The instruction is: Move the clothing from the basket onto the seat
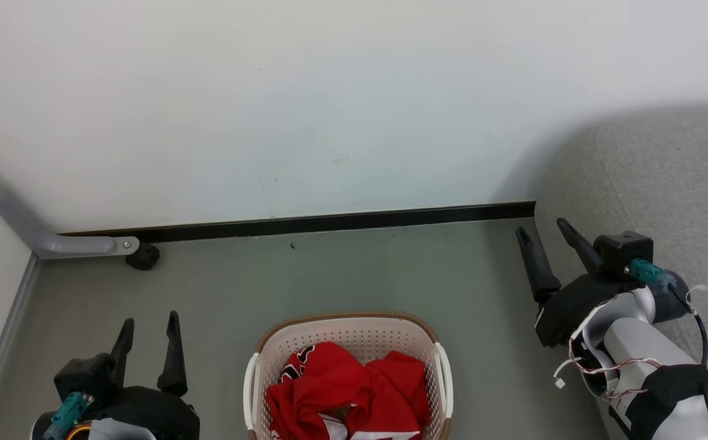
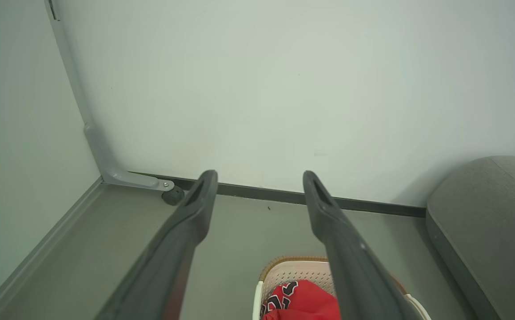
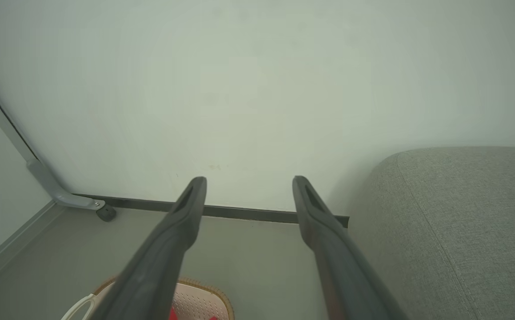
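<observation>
Laundry basket (image 1: 354, 335): cream-white perforated plastic with a brown rim and white side handles. It stands on the grey-green floor (image 1: 360, 269) at the lower centre of the head view, cut off by the bottom edge. Red garment (image 1: 341, 385): bright red fabric with white trim and a black-and-white patch, crumpled inside the basket below its rim. Sofa seat (image 1: 683, 171): light-grey upholstery with a stitched seam, at the right of the frame, with bare floor between it and the basket. Left hand (image 1: 151, 318): lower left, beside the basket and clear of it, with its two dark fingers spread and nothing between them. Right hand (image 1: 540, 226): middle right, at the seat's near edge, fingers parted and empty. Wall (image 1: 305, 91): pale, across the upper half, with a black baseboard (image 1: 329, 221) along its foot. Grey bar (image 1: 66, 244): angled at middle left, ending at a black foot (image 1: 143, 256).
</observation>
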`<state>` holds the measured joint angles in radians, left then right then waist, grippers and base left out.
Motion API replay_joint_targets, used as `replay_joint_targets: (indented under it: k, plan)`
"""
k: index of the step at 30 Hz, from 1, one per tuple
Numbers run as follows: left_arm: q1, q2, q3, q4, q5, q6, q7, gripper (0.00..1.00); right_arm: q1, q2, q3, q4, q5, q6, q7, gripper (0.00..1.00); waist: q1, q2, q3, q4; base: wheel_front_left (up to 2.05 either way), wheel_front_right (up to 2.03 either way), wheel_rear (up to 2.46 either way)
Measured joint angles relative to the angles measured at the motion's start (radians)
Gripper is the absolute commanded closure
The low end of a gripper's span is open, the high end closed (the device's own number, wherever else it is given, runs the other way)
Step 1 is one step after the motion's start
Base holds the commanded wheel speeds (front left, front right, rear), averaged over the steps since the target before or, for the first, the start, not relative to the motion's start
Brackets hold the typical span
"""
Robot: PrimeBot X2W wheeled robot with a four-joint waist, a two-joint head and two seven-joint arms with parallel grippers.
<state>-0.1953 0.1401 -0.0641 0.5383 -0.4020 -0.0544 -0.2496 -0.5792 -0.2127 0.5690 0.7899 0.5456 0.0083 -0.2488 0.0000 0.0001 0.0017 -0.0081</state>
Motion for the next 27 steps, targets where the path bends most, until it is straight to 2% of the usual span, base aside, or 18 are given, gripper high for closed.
replay_joint_targets:
  k: [11,27]
  plan:
    - [0.023,-0.054,0.002,-0.032,0.020,-0.026,0.000,0.00,0.009,-0.004,-0.023,-0.129,-0.055,-0.018,0.000,0.00,0.0000,0.0000,0.065,-0.003,0.00,0.00,0.00]
    - [-0.071,-0.094,-0.052,-0.039,0.014,-0.062,0.000,0.00,-0.017,-0.001,-0.059,-0.287,-0.135,-0.067,0.000,0.00,0.0001,0.0000,0.260,0.012,0.00,0.00,0.00]
